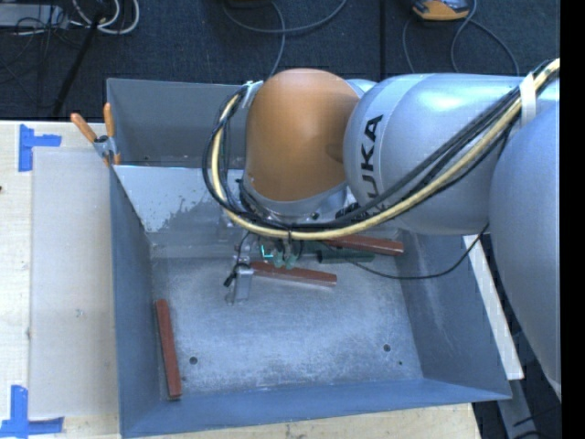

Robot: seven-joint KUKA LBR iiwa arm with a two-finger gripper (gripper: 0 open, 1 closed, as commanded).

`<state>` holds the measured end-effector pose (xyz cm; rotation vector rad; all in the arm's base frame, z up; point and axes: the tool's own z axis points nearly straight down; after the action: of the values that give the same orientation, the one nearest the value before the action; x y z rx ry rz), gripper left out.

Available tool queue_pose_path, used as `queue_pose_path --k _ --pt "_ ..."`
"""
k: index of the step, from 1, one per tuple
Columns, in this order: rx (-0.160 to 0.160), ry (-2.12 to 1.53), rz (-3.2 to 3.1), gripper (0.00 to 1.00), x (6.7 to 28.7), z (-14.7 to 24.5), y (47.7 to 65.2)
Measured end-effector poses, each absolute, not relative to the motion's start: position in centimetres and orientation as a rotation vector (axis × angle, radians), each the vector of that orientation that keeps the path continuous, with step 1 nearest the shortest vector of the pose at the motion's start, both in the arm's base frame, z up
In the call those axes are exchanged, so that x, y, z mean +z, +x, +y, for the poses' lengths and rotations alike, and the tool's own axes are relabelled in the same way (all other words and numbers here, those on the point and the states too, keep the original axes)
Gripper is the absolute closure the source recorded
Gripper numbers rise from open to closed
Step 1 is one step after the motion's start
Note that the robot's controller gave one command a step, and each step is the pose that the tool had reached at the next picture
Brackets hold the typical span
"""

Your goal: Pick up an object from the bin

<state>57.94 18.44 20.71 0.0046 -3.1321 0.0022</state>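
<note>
Scanning from the left of the bin (pixel 137 245), you first meet a reddish-brown flat stick (pixel 167 350) lying alone on the floor near the left wall, running near to far, well apart from everything else. Moving right, the gripper (pixel 239 283) is low over the back of the floor, left of centre, its tip at or just above the surface. From this angle you cannot tell whether the jaws are spread or pressed together, and nothing can be seen pinched in them. Just right of the tip lies a second reddish-brown stick (pixel 306 275), almost crosswise, its left end running up to the gripper's body; whether it touches or sits inside the jaws is hidden. Farther right and a little farther back, a third stick (pixel 370 243) lies partly hidden by the arm's wrist and cables. You look to be at the reach-and-grasp step, with no lift begun. The likely next move calls for the jaws to straddle that second stick's left end across its narrow width, close firmly, then rise straight; a grip that far off-centre may let the stick tip or slip.
</note>
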Motion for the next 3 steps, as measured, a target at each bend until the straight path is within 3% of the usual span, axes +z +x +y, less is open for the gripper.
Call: queue_pose_path --k 1,2,3 --pt "0.004 0.060 -3.142 0.00 17.3 14.6 61.9" --pt "0.006 0.103 -3.130 0.00 7.3 6.3 61.3" --pt "-0.001 0.105 -3.138 1.00 7.8 6.7 61.5"
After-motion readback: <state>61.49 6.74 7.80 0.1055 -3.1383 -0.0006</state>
